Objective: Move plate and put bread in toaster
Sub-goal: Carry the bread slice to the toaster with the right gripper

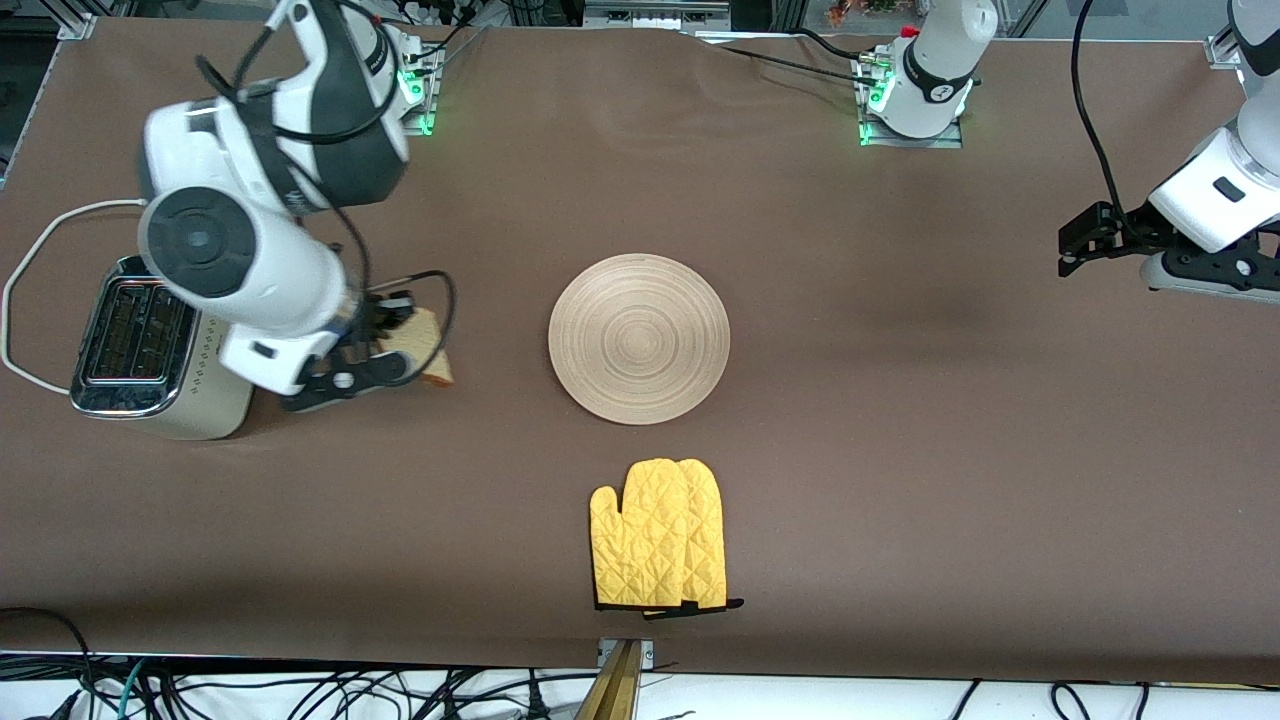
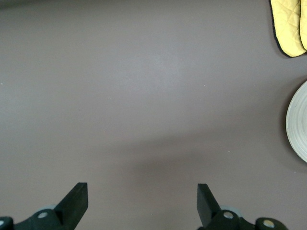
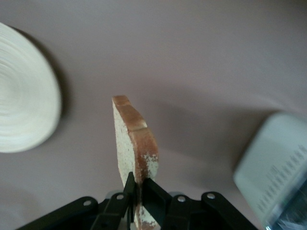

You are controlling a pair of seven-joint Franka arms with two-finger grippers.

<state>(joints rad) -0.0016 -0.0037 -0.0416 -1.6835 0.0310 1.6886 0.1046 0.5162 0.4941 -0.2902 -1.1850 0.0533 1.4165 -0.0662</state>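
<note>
**Bread held on edge, short of the toaster**

Bread [image 3: 132, 143] is pinched upright at its upper edge by your right gripper [image 3: 136, 191], in the air between the toaster [image 1: 150, 350] and the plate [image 1: 639, 338]. Lift it, align the slice with a slot, lower it straight. Your left gripper [image 2: 141, 203] waits with jaws spread, empty, over bare table at its own end.

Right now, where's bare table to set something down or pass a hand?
Biggest free patch: between the plate and the left arm's end, under the waiting open left gripper. Also free: between the plate and the arm bases, and both sides of the oven mitt. Crowded: beside the toaster, where the right gripper holds the bread upright.
</note>
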